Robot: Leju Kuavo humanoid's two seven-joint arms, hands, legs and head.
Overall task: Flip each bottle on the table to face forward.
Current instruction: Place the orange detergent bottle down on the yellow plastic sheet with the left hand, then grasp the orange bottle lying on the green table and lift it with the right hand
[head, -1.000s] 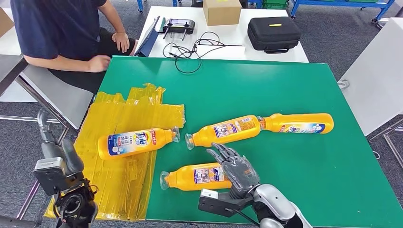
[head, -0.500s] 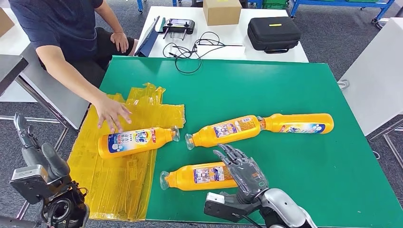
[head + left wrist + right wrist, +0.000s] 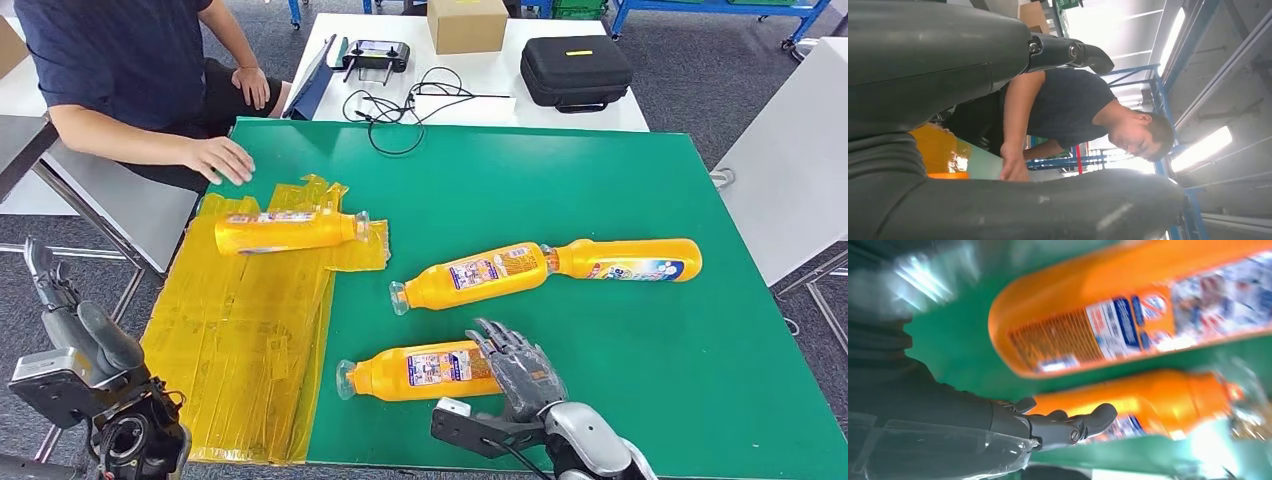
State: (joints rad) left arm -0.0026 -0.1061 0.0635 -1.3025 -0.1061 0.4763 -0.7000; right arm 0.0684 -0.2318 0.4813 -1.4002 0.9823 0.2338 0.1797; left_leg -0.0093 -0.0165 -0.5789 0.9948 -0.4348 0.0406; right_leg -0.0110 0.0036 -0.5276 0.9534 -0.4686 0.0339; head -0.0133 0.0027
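— Where are the orange plastic bottles on the green table [image 3: 600, 180]?

— One [image 3: 290, 231] lies on the yellow sheet [image 3: 240, 330], far-left; three lie centre: [image 3: 472, 275], [image 3: 625, 259], [image 3: 415, 371].

— The hands?

— Left hand [image 3: 75, 335] hangs off the table's left, fingers apart, empty. Right hand [image 3: 520, 368] lies spread at the nearest bottle's base.

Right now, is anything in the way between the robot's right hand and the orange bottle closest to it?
Nothing visible is. The right hand is already at the base end of the nearest orange bottle, fingers over it, and only bare green table lies around them. The other bottles lie farther back, clear of it.
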